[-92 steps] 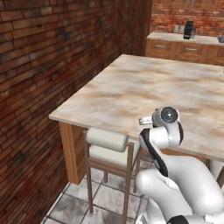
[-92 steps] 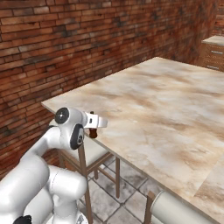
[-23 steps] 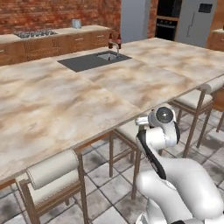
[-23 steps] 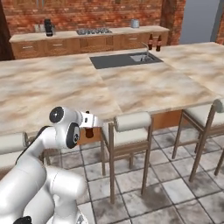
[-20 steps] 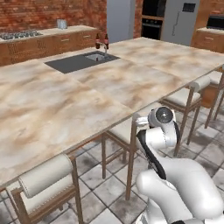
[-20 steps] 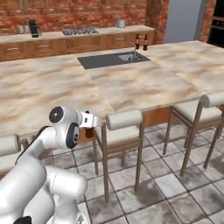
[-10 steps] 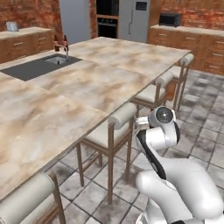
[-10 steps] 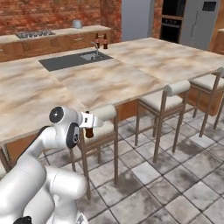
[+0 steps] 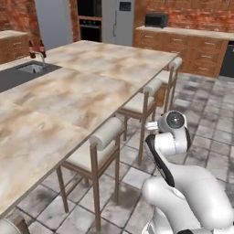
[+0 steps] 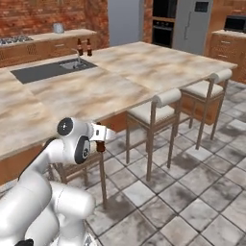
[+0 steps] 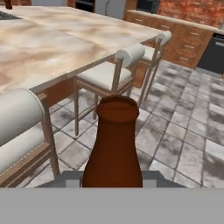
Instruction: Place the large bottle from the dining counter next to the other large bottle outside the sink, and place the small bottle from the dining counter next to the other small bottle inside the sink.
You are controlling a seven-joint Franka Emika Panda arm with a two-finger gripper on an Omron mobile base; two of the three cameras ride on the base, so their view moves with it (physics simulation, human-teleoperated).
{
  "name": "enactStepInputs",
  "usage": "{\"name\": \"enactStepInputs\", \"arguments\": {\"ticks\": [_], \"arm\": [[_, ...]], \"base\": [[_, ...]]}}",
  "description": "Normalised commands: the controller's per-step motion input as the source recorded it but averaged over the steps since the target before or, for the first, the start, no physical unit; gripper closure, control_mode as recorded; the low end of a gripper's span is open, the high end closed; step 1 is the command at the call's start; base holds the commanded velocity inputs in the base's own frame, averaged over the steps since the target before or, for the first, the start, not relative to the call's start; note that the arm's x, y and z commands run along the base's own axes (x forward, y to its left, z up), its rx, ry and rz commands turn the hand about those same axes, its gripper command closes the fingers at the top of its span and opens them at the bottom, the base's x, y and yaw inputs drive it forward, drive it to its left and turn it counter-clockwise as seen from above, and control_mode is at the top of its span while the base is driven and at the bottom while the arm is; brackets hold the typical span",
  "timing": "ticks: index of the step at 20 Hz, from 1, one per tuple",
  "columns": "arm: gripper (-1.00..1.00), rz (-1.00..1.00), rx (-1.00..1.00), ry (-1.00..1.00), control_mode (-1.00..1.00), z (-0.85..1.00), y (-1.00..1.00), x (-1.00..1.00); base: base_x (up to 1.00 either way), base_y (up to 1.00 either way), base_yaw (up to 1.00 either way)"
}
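In the left base view, the sink (image 9: 20,73) is sitting recessed in the far left end of the dining counter (image 9: 87,96), with a chrome faucet (image 9: 41,51) rising at its far edge. Moving rightward, cream-cushioned wooden stools (image 9: 98,151) are lining the counter's near side over a tiled floor (image 9: 201,128), and the white arm (image 9: 171,137) is rising at the lower right, folded back toward the base. A black microwave (image 9: 156,20) is resting on the wooden cabinets at the back.

In the right base view, the sink (image 10: 48,69) is lying at the upper left of the counter (image 10: 120,81), and two dark brown bottles (image 10: 84,47) are standing upright just beyond its far corner, outside the basin, beside the faucet. Lower left, the tool (image 10: 102,140) is pointing rightward off the arm's wrist with a small brown object between its fingers, low and in front of the counter's edge, well apart from the sink. More stools (image 10: 158,108) are following to the right.

In the hand view, a brown bottle (image 11: 113,144) is standing upright with its open neck toward the camera; the tool is clamped together on its upper body, though the fingertips themselves are mostly hidden behind it. Whether it is the large or the small bottle is hard to judge from here.
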Motion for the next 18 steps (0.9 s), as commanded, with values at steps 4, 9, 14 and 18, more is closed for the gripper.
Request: {"name": "enactStepInputs", "arguments": {"ticks": [4,9,14,18], "arm": [[1.0,0.0,0.0,0.0,1.0,0.0,0.0,0.0],[1.0,0.0,0.0,0.0,1.0,0.0,0.0,0.0],[1.0,0.0,0.0,0.0,1.0,0.0,0.0,0.0],[1.0,0.0,0.0,0.0,1.0,0.0,0.0,0.0]], "base": [[0.77,-0.44,-0.18],[0.69,-0.34,-0.23],[0.42,-0.2,-0.39],[0.24,-0.14,-0.46]]}}
